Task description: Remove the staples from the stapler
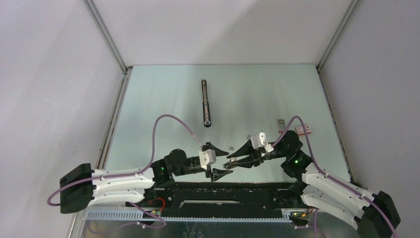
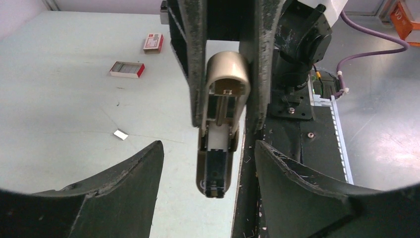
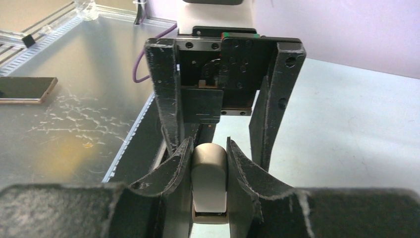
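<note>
stapler: the beige piece held up in the right gripper. The black bar [image 1: 206, 103] is something else, flat on the table [image 1: 257, 89], lengthwise toward the far wall, well apart from both grippers, nothing touching it.
staples: can't pick out a loose strip. My guess is the load sits in the beige piece's channel, so not out yet.
right gripper [image 3: 209, 144]: closed down tight on a beige piece [image 2: 225, 79]. It has a rounded end and a black and white channel inside, and it's held off the table. The stapler, by the look of it.
left gripper [image 2: 208, 148]: wide open, holding nothing. Fingers sit either side of the beige piece's free end. Contact: can't tell.
other: red-and-white box [image 2: 153, 42], tray [image 2: 127, 69], and a small silvery bit [image 2: 120, 134] on the table nearer the arms. Too small to identify.
handling, bar: looks rigid, light and smooth, and it lies very low, so it will likely skate if nudged. Pinch across the narrow width near mid-length.
handling, strip: probably featherlight and snaps if bent. Grip the long sides lightly and pull straight along the channel.
risk: with the right gripper occupied, only the left is free to go for the staples.
</note>
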